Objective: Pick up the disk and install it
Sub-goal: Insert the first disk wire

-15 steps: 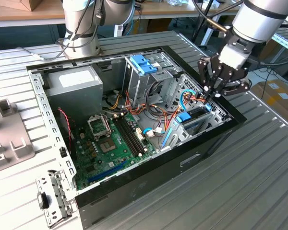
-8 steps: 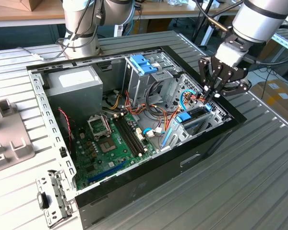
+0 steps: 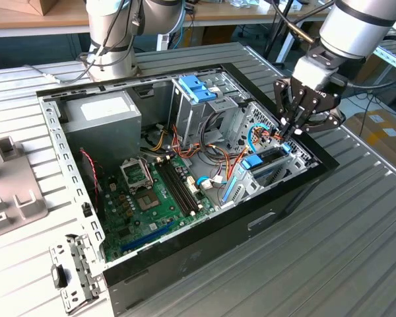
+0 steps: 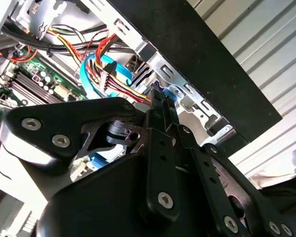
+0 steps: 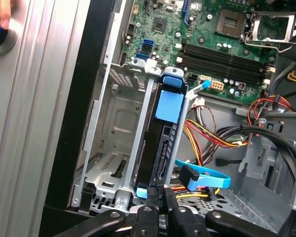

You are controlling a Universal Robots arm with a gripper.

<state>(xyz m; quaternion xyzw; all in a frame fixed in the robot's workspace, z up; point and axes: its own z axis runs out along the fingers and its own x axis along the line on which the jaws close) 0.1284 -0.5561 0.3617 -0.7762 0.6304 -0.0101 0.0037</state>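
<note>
Where the jaws (image 3: 292, 129) reach into the open computer case (image 3: 185, 254) at the exterior view's right, they stand together over the end of the disk (image 5: 164, 143), though I cannot tell whether they pinch it. In the first wrist view the disk sits on edge in the metal drive cage (image 5: 111, 148), framed by its light-blue carrier rail, its long axis running from the jaws toward the motherboard (image 5: 212, 34). A blue data cable (image 5: 207, 177) and coloured power wires (image 5: 207, 138) lie just beside it. In the second wrist view the jaws' black linkage hides the disk, and the same cable (image 4: 96, 74) curls behind. The exterior view shows the whole case lying on the ribbed desk (image 3: 356, 238), holding the grey power-supply box (image 3: 102, 119) and a bright-blue latch (image 3: 197, 88).
</note>
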